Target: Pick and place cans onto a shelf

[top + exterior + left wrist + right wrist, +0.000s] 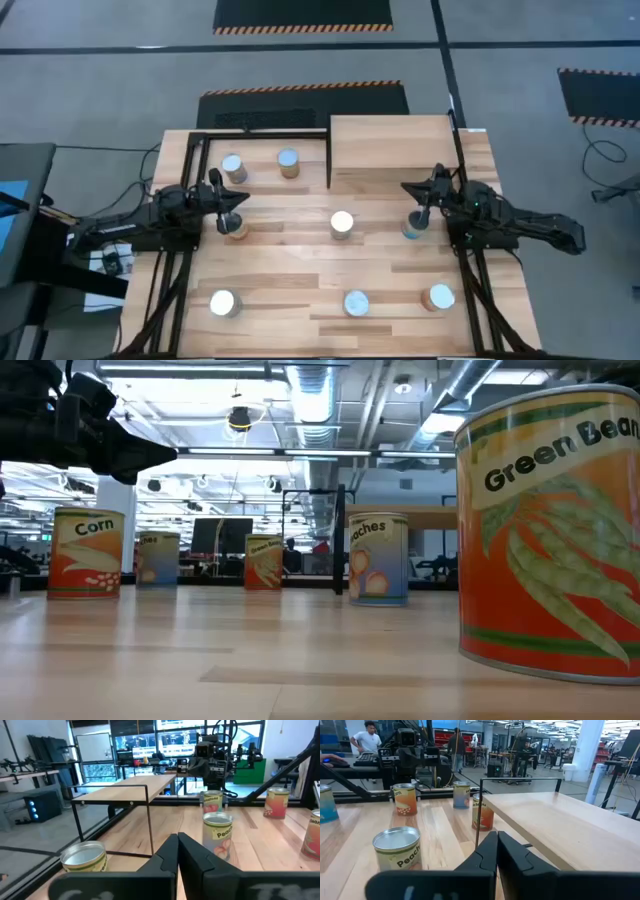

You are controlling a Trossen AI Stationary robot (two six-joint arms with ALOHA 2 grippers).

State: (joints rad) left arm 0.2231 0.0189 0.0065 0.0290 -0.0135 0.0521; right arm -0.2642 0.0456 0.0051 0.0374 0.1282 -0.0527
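Eight cans stand upright on the surface and none has reached the shelf, so you are at the very start. Two sit at the far left inside the black frame, one with an orange label is directly beneath the left tool, a Peaches can holds the middle, a teal-labelled can is under the right tool, and three line the near edge.

Your key relation is on the right side: the teal-labelled can lies just below the right tool and only a short way toward you from the shelf's near edge — that arm is clearly the closer one to the platform. Every can's long axis is vertical, so a side grasp looks like the natural choice.

Both tools show their fingers pressed together in the wrist views, the left tool's fingers and the right tool's fingers alike — neither is pinching anything. You would likely need to spread the right one before descending around its can, then lift clear of the shelf's edge.
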